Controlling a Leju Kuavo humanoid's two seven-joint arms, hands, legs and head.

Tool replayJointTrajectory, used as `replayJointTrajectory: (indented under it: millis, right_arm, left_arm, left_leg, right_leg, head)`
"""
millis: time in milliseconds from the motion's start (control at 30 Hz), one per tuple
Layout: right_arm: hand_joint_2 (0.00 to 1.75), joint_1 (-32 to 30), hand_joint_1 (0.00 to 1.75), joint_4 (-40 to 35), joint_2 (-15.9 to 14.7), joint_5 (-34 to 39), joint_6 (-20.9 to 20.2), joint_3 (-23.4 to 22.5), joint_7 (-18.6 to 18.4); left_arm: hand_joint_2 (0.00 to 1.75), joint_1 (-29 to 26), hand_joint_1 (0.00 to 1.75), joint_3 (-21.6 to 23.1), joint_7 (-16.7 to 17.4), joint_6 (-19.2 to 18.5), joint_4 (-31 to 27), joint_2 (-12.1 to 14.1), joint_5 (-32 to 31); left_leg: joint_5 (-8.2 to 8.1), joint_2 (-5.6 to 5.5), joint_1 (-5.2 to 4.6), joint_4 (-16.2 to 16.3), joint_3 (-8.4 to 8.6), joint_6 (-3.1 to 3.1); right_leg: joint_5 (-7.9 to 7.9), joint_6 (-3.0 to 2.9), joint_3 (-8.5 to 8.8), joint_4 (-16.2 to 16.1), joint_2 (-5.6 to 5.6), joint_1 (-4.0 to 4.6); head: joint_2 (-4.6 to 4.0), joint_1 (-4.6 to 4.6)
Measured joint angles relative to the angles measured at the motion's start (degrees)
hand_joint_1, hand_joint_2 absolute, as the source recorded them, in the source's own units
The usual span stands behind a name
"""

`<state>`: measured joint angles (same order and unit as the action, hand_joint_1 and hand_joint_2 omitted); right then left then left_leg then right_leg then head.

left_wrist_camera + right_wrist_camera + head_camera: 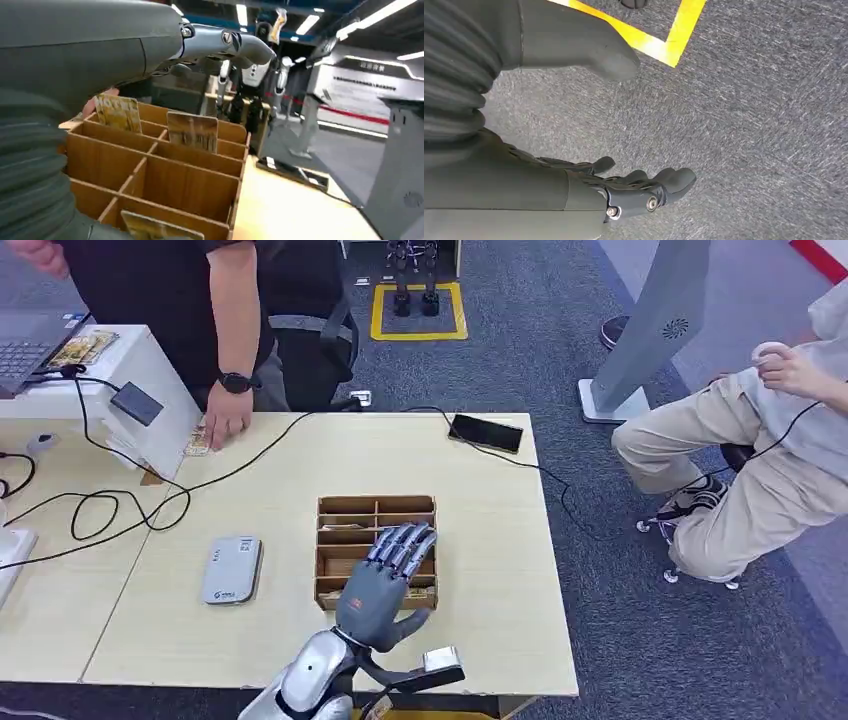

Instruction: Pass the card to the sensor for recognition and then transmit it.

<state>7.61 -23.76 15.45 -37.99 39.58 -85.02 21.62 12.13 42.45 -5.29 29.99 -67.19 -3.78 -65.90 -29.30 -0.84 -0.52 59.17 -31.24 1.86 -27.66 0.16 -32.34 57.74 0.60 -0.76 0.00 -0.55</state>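
step: reaching for card | left hand point(385, 575) fingers extended, slightly spread, empty, over wooden divider box point(346, 507) | cards point(192, 131) upright in far compartments | right hand point(634, 187) loosely open, hanging | next: lower, pinch one card, carry left to sensor point(232, 569)

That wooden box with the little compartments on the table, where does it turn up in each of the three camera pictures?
Head view: the wooden divider box sits mid-table, partly under the left hand.
Left wrist view: the same box is seen close up, with cards standing in its compartments.
Right wrist view: not in it; there the right hand hangs over grey carpet.
Shared landmark: the left hand over the box, seen in the head and left wrist views.
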Motion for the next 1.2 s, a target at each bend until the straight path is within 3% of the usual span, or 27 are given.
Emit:
replayJointTrajectory:
  millis: [100,267,400,1200]
  right_arm:
    - [1.75,-0.01,0.0,0.0,0.0,-0.04,0.0,0.0,-0.06]
    - [1.75,0.01,0.0,0.0,0.0,-0.83,0.0,-0.18,0.24]
    - [1.75,0.06,0.0,0.39,0.0,-0.85,0.0,-0.2,0.9]
    - [1.75,0.11,0.0,1.68,-0.02,-0.39,0.0,-0.15,1.22]
  left_arm:
    - [1.75,-0.26,0.0,-0.37,0.18,0.28,0.0,-0.41,-0.22]
    - [1.75,-3.03,0.0,-1.95,1.9,4.87,-0.02,-2.73,-6.12]
    - [1.75,-2.4,0.0,-2.32,2.38,4.89,0.87,-2.62,-10.05]
    - [1.75,-0.13,0.0,-2.64,1.75,4.28,7.35,-2.36,-11.34]
  left_leg:
    - [0.0,0.0,0.0,0.0,0.0,0.0]
    - [-0.02,0.0,0.0,0.0,-0.01,0.03]
    - [-0.02,0.0,-0.01,0.0,-0.01,0.03]
    - [-0.02,0.01,0.0,0.0,0.0,0.04]
  right_leg:
    - [0.0,0.0,0.0,0.0,0.0,0.0]
    - [-0.01,0.01,0.0,0.0,0.0,0.0]
    - [0.0,0.01,0.0,-0.01,0.0,0.0]
    - [0.0,0.01,0.0,0.0,0.0,0.0]
  head:
    - [0.0,0.02]
    - [0.0,0.02]
    - [0.0,0.02]
    - [0.0,0.0]
